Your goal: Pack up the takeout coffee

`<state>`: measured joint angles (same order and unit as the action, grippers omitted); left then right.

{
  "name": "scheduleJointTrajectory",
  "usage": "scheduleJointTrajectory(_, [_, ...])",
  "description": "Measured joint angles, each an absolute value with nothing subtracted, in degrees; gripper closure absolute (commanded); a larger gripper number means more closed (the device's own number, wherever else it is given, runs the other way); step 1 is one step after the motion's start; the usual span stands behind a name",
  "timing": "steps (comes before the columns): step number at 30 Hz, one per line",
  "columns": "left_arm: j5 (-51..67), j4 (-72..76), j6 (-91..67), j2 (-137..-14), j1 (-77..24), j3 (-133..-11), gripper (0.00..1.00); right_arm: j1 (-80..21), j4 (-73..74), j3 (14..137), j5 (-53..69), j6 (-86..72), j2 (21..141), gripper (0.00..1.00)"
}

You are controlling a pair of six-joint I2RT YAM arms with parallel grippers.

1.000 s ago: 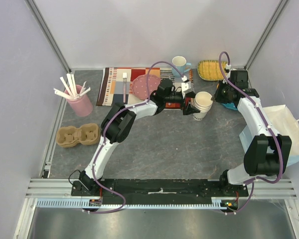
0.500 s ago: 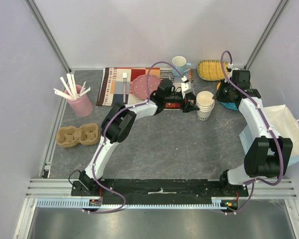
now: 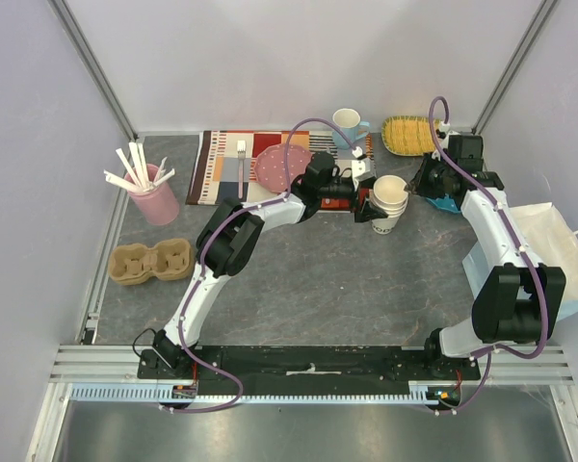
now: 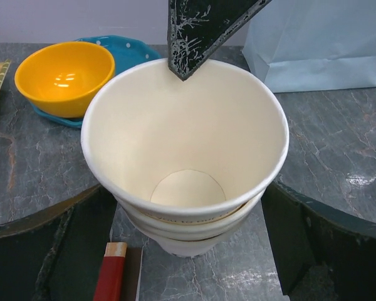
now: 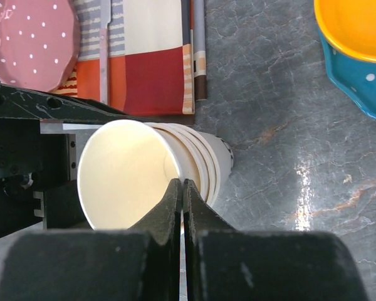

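A stack of cream paper cups [image 3: 390,204] stands on the grey table, right of the placemat. My left gripper [image 3: 370,204] is open around the lower cups of the stack [image 4: 188,241], one dark finger [image 4: 44,251] on each side. My right gripper [image 5: 182,182] is shut on the far rim of the top cup [image 5: 122,172], which sits tilted in the stack. It shows as a black wedge [image 4: 197,34] in the left wrist view. No black lid is in view.
A yellow bowl [image 4: 62,78] on a blue dotted plate sits right of the cups. A pale paper bag [image 3: 559,250] lies at the far right. A blue mug [image 3: 347,122], a striped placemat [image 3: 226,168] with a pink plate [image 3: 279,166], a pink stirrer holder [image 3: 154,197] and a cup carrier [image 3: 151,262] are also there.
Half a second ago the stack stood slightly further right with my left fingers off it. Now the left fingers are open around the stack and the top cup leans left.
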<state>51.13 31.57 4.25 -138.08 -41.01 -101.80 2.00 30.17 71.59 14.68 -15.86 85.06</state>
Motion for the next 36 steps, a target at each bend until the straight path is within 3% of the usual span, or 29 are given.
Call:
scheduleJointTrajectory(13, [51.13,31.68,3.88,-138.19,-40.95,-102.39,0.02,2.0,29.28,71.83,15.05,-17.78,84.34,1.0])
scheduleJointTrajectory(36, [51.29,29.76,4.4,-138.21,-41.04,-102.83,0.0,1.74,32.18,82.81,9.13,-17.3,77.89,1.0])
